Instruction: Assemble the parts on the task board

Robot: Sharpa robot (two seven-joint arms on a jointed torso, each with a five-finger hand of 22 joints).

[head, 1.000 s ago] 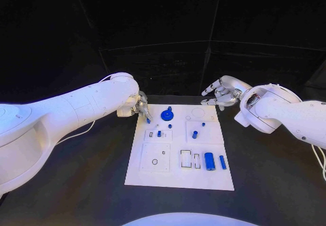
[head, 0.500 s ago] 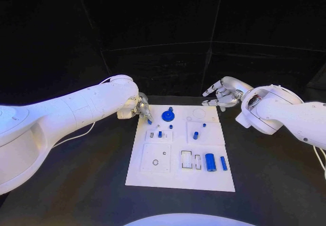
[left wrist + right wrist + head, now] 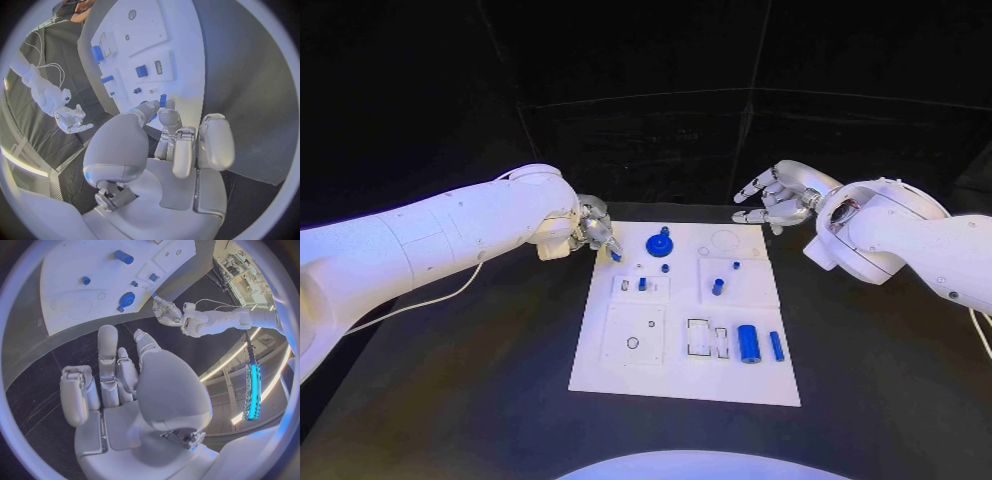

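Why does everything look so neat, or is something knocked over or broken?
Nothing stands out. The flat white task board lies square on the black table, with small blue parts, such as the blue cylinder, on it. The silver left hand pinches a small blue piece at the board's far left corner. The silver right hand holds nothing.

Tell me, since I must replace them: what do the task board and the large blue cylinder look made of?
Task board: seemingly matte white plastic, flat with cut recesses, no glare. Large blue cylinder: likely smooth plastic, uniform blue with a slight sheen. Neither is certain from looks alone.
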